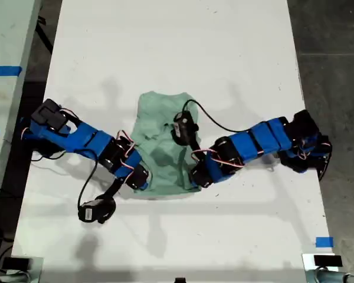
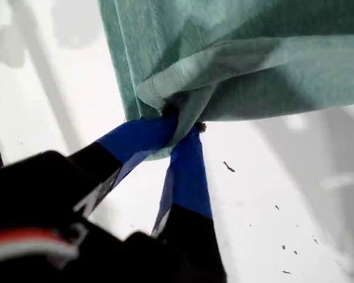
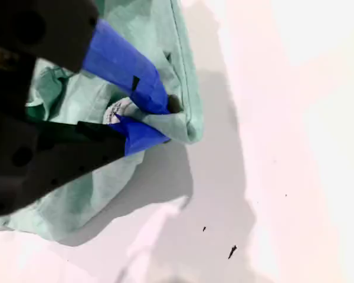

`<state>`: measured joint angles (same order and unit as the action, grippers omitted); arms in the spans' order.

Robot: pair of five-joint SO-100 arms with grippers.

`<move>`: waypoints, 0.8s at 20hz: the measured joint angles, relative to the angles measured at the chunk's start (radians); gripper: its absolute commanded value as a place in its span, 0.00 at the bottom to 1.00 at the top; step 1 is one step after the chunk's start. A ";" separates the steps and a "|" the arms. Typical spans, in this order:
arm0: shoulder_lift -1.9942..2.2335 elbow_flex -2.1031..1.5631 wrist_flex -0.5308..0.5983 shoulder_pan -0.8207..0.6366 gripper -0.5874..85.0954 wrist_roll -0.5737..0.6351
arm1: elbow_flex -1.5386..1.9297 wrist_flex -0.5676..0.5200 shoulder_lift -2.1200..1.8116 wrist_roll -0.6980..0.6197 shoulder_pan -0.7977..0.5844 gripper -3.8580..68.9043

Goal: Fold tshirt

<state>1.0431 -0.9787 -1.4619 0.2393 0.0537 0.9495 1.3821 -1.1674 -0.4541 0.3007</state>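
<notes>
The pale mint-green tshirt (image 1: 159, 118) lies crumpled and partly folded in the middle of the white table (image 1: 177, 47). My first gripper (image 1: 140, 180), on the arm reaching in from the exterior view's left, is shut on the shirt's near corner on that side. In the first wrist view its blue-taped fingertips (image 2: 180, 118) pinch a bunched hem of the tshirt (image 2: 253, 59). My second gripper (image 1: 196, 178), on the arm from the exterior view's right, is shut on the near corner on that side. The second wrist view shows that gripper (image 3: 168, 121) clamping the tshirt (image 3: 82, 200) edge.
Black cables (image 1: 224, 127) trail over the shirt and table from both arms. A blue tape mark (image 1: 324, 242) sits near the table's front corner at the exterior view's right. Dark floor (image 1: 336, 71) borders that side. A second surface with blue tape (image 1: 3, 71) runs along the exterior view's left.
</notes>
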 measured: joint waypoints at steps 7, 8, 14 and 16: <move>0.164 -0.109 -0.041 -0.098 0.01 -0.029 | 0.087 -0.012 -0.028 -0.055 -0.130 0.06; 0.209 -0.158 -0.041 -0.150 0.01 -0.003 | 0.091 -0.014 -0.031 -0.087 -0.178 0.06; 0.324 -0.351 0.028 -0.549 0.01 0.261 | 0.140 -0.101 -0.031 -0.265 -0.509 0.06; 0.324 -0.360 0.043 -0.652 0.01 0.325 | 0.149 -0.121 -0.029 -0.298 -0.591 0.06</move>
<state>1.3668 -1.3392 -1.4189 -0.4126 0.3789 1.0983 1.2609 -1.1965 -0.7517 -0.2899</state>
